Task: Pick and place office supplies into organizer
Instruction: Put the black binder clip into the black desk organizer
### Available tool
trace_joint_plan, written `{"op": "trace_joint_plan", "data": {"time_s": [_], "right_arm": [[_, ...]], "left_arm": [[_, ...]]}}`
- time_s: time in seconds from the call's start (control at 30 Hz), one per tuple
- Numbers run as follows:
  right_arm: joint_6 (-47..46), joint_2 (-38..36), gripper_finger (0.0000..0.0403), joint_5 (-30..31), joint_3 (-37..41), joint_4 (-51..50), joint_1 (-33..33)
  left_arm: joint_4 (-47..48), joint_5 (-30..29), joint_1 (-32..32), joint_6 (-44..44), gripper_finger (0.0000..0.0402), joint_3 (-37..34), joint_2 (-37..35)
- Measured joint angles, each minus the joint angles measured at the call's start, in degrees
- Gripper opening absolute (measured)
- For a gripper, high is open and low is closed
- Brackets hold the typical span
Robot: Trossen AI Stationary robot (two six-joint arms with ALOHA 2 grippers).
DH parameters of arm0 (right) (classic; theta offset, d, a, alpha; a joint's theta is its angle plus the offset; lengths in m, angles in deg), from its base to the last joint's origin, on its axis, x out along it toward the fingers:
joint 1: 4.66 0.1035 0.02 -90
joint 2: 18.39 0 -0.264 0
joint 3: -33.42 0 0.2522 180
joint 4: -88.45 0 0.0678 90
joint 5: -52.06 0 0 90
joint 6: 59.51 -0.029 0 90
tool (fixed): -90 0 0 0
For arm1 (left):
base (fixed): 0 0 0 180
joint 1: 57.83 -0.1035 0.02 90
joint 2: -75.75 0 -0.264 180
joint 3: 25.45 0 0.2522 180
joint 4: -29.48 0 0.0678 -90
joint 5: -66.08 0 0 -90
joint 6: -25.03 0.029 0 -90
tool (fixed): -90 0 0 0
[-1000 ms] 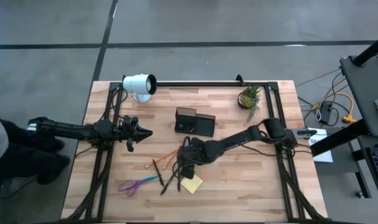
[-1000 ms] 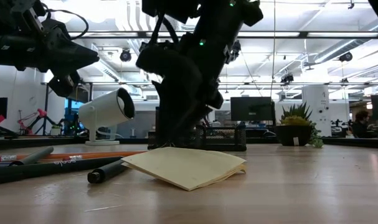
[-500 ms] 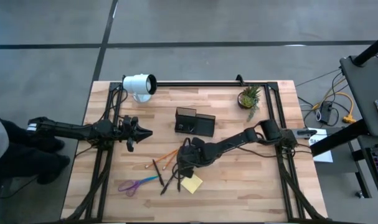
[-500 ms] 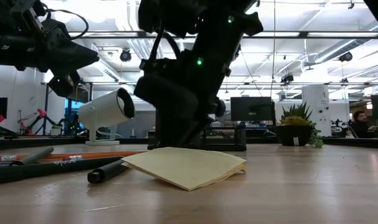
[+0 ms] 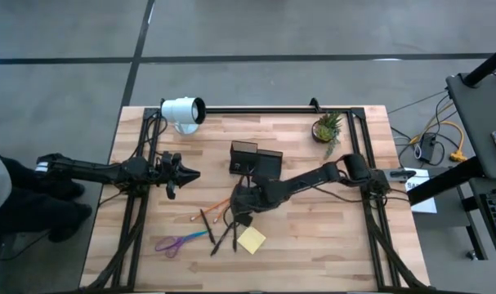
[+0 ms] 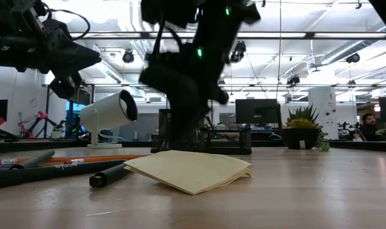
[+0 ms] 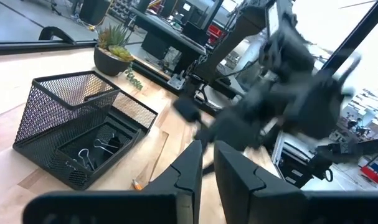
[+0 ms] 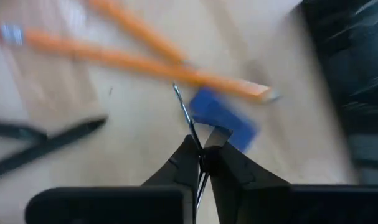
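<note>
Near tabletop centre, right gripper (image 8: pixel 201 158) pinching small binder clip's (image 8: pixel 223 118) wire handle, lifting; next carrying to black mesh organizer (image 5: pixel 256 161). Left gripper (image 5: pixel 190 174) waiting closed, empty.

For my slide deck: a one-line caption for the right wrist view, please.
Right gripper shut on a thin wire clip above the table, orange pencils beyond.

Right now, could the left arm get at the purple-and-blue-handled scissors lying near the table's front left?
Probably yes. The purple-and-blue-handled scissors lie on bare wood on the left arm's side, nothing on top of them. The left claw hangs shut above the table, and the right claw works farther right, among the orange pencils.
</note>
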Motion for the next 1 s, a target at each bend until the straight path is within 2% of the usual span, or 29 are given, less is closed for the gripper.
{"op": "trace_joint_plan", "data": {"time_s": [0.1, 0.2, 0.37, 0.57, 0.7, 0.83, 1.0], "right_arm": [[0.89, -2.04, 0.0015, 2.66, -1.97, -1.48, -2.12], [2.81, -3.08, 0.0015, 2.8, -3.44, -1.32, -5.67], [7.26, -3.27, 0.0014, -8.2, -3.63, -1.53, -13.04], [10.43, -2.81, 0.0014, -14.77, -3.55, -2.32, -18.15], [10.53, -1.87, 0.0017, -16.33, -3.55, -2.53, -18.98], [10.01, -1.82, 0.0046, -14.32, -3.26, -1.71, -18.89], [9.26, -1.67, 0.0101, -12.45, -3.09, -1.62, -19.0]], "left_arm": [[0.01, 0.0, 0.0, 0.0, 0.0027, 0.0, -0.02], [0.05, -0.02, 0.0, 0.02, 0.0027, 0.0, -0.02], [0.01, -0.02, 0.0, 0.02, 0.0027, 0.0, 0.04], [0.0, -0.02, 0.0, 0.04, 0.0027, 0.0, -0.02], [0.01, -0.02, 0.0, 0.04, 0.0027, 0.0, -0.02], [0.01, -0.02, 0.0, 0.06, 0.0027, 0.0, 0.0], [0.03, -0.04, 0.0, 0.07, 0.0027, 0.0, 0.0]]}}
